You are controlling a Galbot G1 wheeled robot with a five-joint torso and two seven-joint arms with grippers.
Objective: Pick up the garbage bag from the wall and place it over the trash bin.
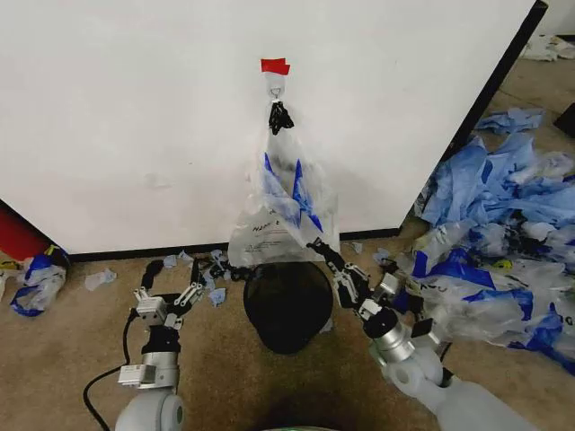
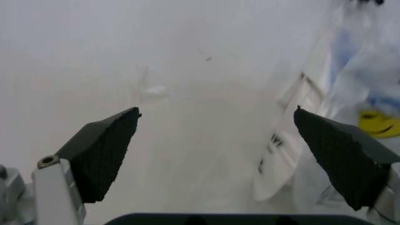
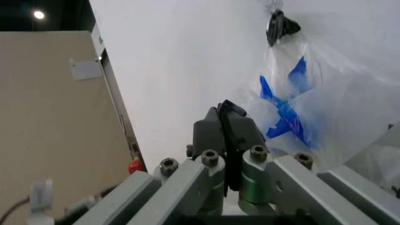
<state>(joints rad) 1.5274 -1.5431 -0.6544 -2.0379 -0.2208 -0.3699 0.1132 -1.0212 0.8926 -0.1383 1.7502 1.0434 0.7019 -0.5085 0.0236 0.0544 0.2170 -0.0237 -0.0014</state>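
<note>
White wall (image 1: 135, 117) fills the background above tan carpet. At eight o'clock of the trash bin (image 1: 287, 305), my left end effector (image 1: 171, 301) moves, fingers spread wide. The garbage bag (image 1: 286, 211) hangs from a hook, straight over the bin. At three o'clock, my right end effector (image 1: 334, 260), fingers pressed together, reaches up-left to touch the bag's lower edge.

— Colours against the large plain white wall panel (image 1: 135, 117)?
— Red tape piece (image 1: 275, 65) up top; beneath, see-through crinkly plastic garbage bag (image 1: 286, 211), bright blue patches, black lettering.
— And below?
— Round black mesh trash bin (image 1: 287, 305).
</note>
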